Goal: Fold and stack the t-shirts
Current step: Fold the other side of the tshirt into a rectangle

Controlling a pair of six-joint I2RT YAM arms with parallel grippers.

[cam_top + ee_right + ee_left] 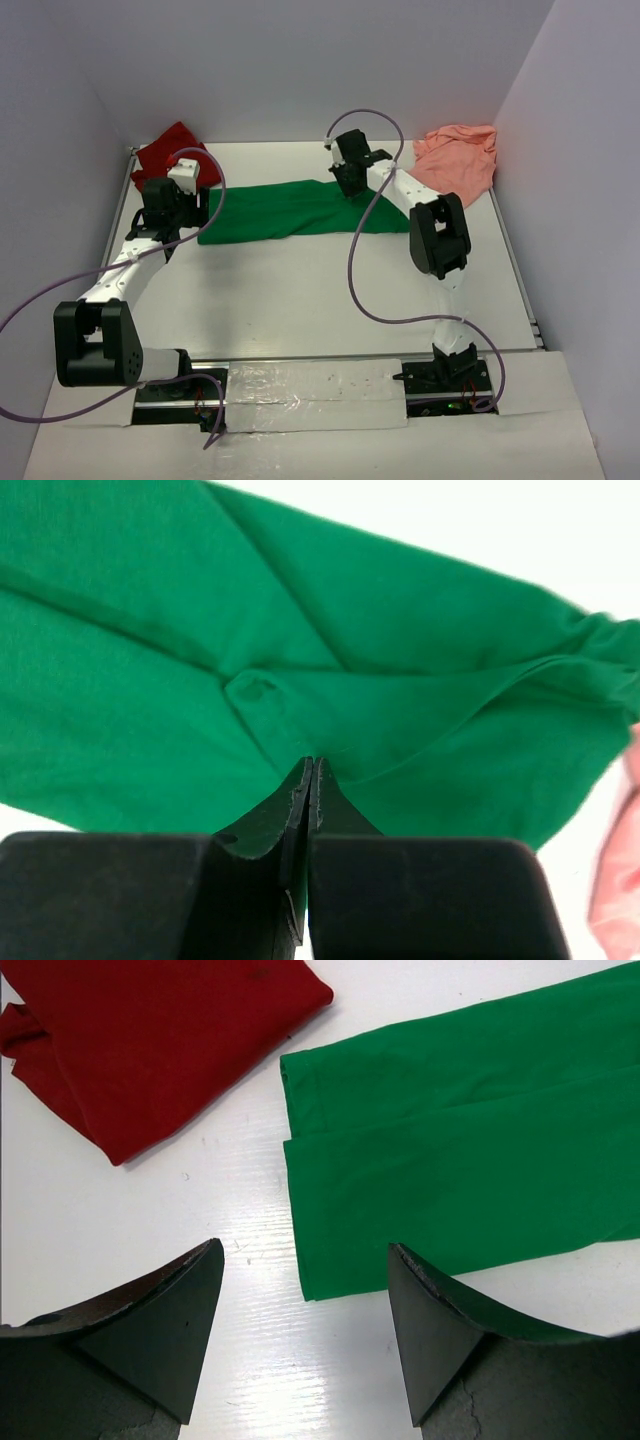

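Whether the closed right pincer [309, 764] pinches the green t-shirt [150, 650] is hidden; left pincer [305, 1248] gapes.

White arms [115, 278], black pincers [310, 770], purple cables [350, 265]

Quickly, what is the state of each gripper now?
Left gripper: open, holding nothing.
Right gripper: shut over the green t-shirt; a grip on it cannot be told.
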